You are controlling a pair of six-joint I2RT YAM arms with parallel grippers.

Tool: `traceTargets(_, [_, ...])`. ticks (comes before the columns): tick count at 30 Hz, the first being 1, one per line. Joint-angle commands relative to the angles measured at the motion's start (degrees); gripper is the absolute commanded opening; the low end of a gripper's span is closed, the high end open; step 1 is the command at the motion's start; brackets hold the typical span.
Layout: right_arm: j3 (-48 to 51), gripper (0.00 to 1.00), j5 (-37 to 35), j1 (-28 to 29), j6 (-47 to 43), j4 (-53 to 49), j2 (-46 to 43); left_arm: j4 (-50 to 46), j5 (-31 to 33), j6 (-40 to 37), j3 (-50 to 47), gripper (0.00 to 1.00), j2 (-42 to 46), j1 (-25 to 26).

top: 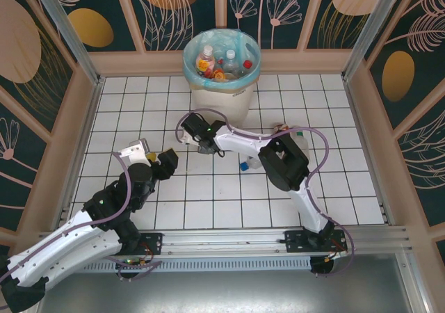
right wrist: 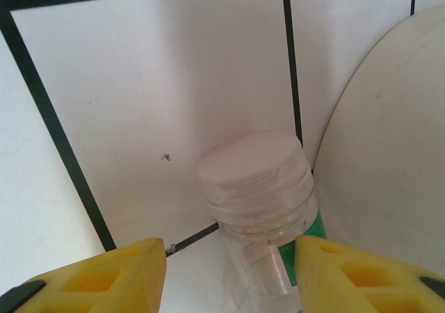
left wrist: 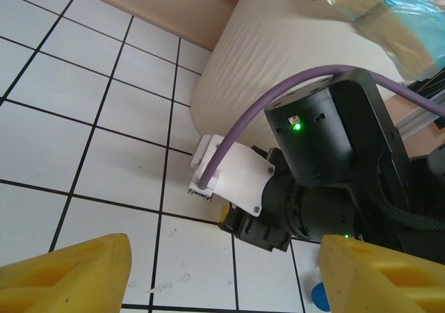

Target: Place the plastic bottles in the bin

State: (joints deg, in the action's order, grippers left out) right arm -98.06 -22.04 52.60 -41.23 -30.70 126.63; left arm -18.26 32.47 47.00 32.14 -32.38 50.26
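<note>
The bin [top: 224,101] stands at the back of the tiled floor, lined with a blue bag, and several plastic bottles [top: 206,60] lie inside it. A clear bottle [right wrist: 268,202] with a white cap and a green label lies against the bin's wall [right wrist: 389,153]. My right gripper [right wrist: 229,247] is open around its neck: the right finger [right wrist: 348,278] is at the bottle, the left finger [right wrist: 111,275] stands apart from it. From above, the right gripper [top: 201,145] is just in front of the bin. My left gripper [top: 167,162] is open and empty, to its left.
More bottles lie under the right arm: one with a blue cap [top: 244,165] and a clear one [top: 300,145]. The left wrist view faces the right arm's wrist [left wrist: 327,153] and the bin's wall [left wrist: 278,49], with the blue cap [left wrist: 320,295] low down. Wooden walls [top: 73,139] enclose the floor.
</note>
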Motion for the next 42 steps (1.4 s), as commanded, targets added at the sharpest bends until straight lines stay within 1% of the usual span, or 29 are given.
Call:
traceTargets(1, [-1.6,0.48,6.2,-0.5,1.1,-6.3,2.7,-0.6,0.8,-0.5,-0.8,0.72,0.4,0.0])
traceTargets(3, [-3.0,0.45,8.0,-0.4,1.8,-7.6,2.5,-0.2,0.9,-0.6,-0.9,0.72,0.2,0.0])
traceTargets(5, [-4.8,0.43,10.3,-0.3,2.7,-9.4,2.3,0.3,0.8,-0.8,-0.9,0.72,-0.2,0.0])
traceTargets(10, [-7.3,0.43,18.2,0.4,4.1,-13.3,-0.2,1.3,1.2,-1.5,-0.2,0.72,-1.7,0.0])
traceTargets(12, [-6.7,0.44,19.9,0.5,4.5,-13.3,-1.3,1.3,1.5,-1.6,-0.1,0.72,-2.2,0.0])
traceTargets(15, [-5.9,0.46,18.7,0.5,4.6,-12.6,-1.9,1.6,1.6,-1.6,-0.1,0.72,-2.4,0.0])
traceTargets(17, [-6.0,0.49,16.0,0.5,4.6,-11.0,-1.9,1.7,1.7,-1.7,0.1,0.72,-2.6,0.0])
traceTargets(22, [-10.1,0.56,10.9,-0.4,3.8,-9.1,-0.4,1.6,2.7,-2.1,0.9,0.72,-2.6,0.0])
traceTargets(27, [-17.0,0.59,7.2,-2.6,5.0,-12.5,4.5,0.4,3.7,-2.1,1.0,0.72,-1.5,0.0])
traceTargets(30, [-18.8,0.59,5.6,-3.4,5.5,-13.9,6.6,-0.2,4.3,-2.2,0.6,0.72,-0.4,-0.1])
traceTargets(32, [-19.1,0.59,6.1,-3.7,6.0,-14.2,7.0,-0.8,5.3,-1.9,0.1,0.72,0.3,0.0])
traceTargets(35, [-19.7,0.59,9.0,-4.1,7.2,-15.1,7.3,-1.3,7.1,-0.9,-0.6,0.72,2.1,-0.1])
traceTargets(40, [-19.8,0.59,8.9,-4.3,7.8,-16.9,9.3,-0.7,8.8,-2.3,-0.9,0.72,4.5,0.0])
traceTargets(41, [-19.7,0.59,9.9,-4.6,8.2,-17.1,9.4,-0.8,9.1,-2.6,-0.8,0.73,4.8,0.0])
traceTargets(42, [-19.9,0.59,11.2,-4.8,8.9,-17.3,9.6,-1.0,9.5,-2.8,-0.8,0.76,4.9,-0.1])
